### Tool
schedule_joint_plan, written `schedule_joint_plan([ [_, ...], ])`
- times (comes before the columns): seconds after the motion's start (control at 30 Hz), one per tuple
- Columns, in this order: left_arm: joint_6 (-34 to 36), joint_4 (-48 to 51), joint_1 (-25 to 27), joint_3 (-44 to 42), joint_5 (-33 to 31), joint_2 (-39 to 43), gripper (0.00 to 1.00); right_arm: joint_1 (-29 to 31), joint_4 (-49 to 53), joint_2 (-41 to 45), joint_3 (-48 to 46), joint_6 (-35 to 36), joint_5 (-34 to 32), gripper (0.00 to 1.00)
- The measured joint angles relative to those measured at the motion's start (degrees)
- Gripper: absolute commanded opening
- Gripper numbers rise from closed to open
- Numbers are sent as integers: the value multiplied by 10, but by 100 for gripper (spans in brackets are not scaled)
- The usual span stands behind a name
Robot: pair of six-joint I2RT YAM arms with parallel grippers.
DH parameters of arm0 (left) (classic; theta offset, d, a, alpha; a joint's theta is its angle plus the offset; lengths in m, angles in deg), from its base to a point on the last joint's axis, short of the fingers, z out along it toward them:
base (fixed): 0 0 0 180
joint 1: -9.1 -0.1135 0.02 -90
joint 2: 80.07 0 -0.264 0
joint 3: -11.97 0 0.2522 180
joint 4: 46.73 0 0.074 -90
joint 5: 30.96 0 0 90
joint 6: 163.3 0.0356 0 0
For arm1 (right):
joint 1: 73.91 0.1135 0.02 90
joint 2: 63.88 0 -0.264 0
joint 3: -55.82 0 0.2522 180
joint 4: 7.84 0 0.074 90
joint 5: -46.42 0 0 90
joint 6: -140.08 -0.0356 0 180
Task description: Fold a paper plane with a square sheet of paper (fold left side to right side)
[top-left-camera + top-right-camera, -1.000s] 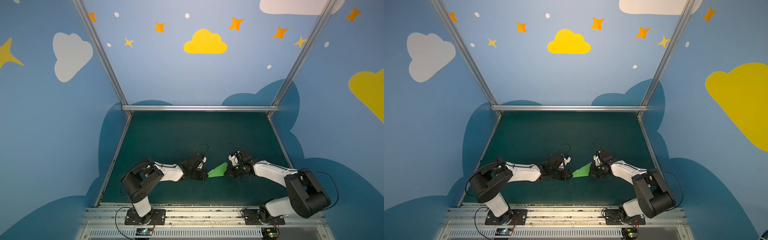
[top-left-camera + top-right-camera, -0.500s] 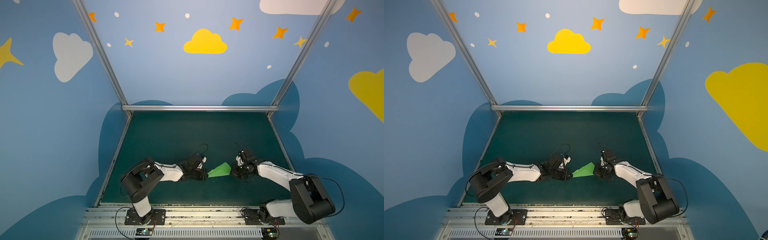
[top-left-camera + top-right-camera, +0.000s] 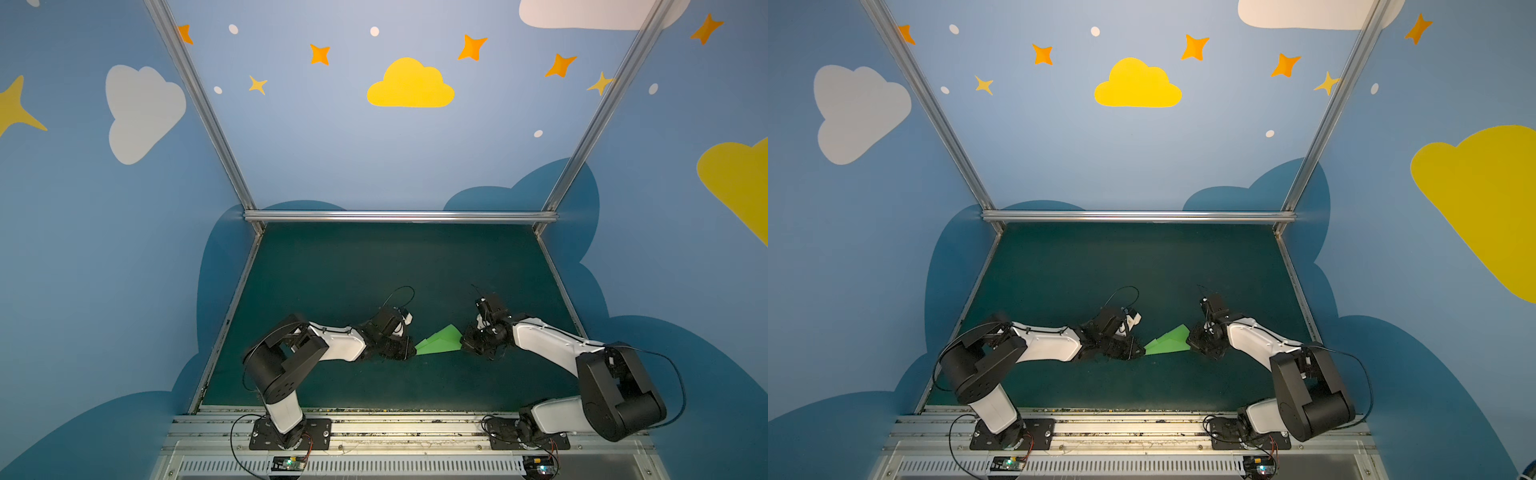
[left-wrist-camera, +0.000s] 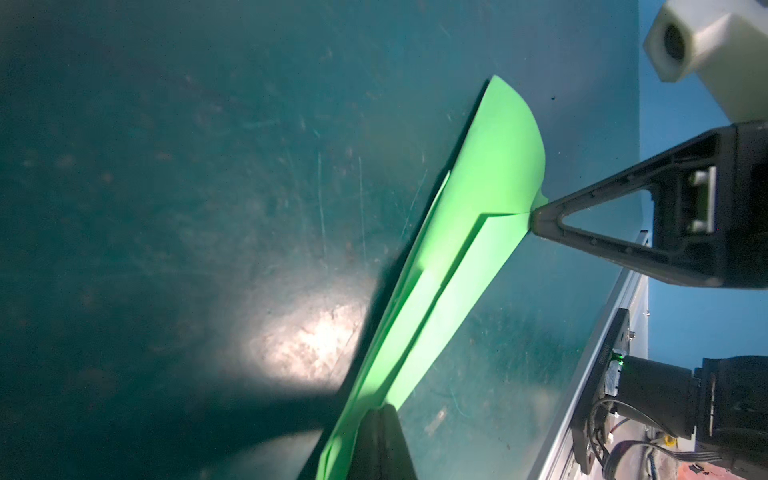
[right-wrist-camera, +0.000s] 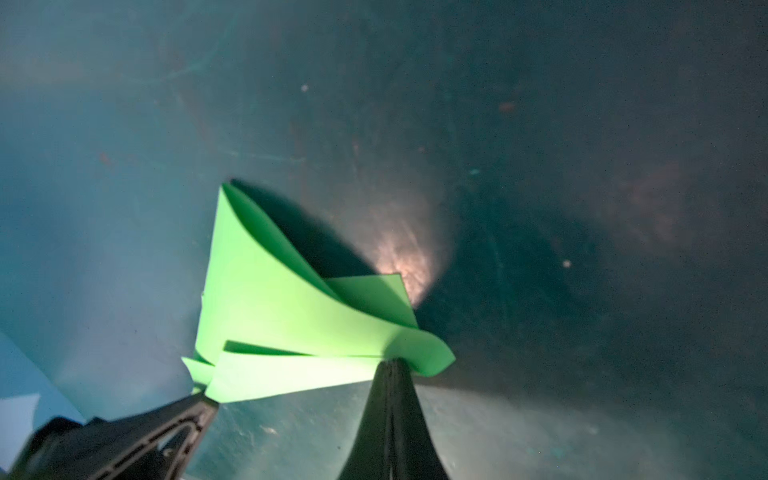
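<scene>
Soft, even light; dim mat [image 3: 374, 270].
Top views sharp, brightest upper centre; wrist views show mat glare; right wrist's paper plane [image 5: 291, 316] blurred, hard-shadowed.

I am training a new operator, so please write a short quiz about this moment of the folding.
1. True or false: the left pincer and the right pincer both pinch the paper plane.
2. Which end does the right pincer hold? A) pointed B) wide C) neither
3. Fill in: the paper plane is bright ____.
Key: 1 true; 2 B; 3 green.
</scene>
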Motion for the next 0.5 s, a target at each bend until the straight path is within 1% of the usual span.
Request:
schedule_joint_plan([
  [0.1, 0, 0, -2, 0, 4, -1, 4, 2, 22, -16, 23, -43, -25, 0],
  [0.3, -2, -3, -7, 0, 17, -3, 3, 10, 120, -53, 81, -141, -139, 0],
  [0.4, -6, -6, -9, -1, 21, -5, 4, 10, 165, -60, 92, -159, -181, 0],
  [0.5, -11, -12, -11, -4, 25, -6, 4, 11, 189, -47, 96, -153, -199, 0],
])
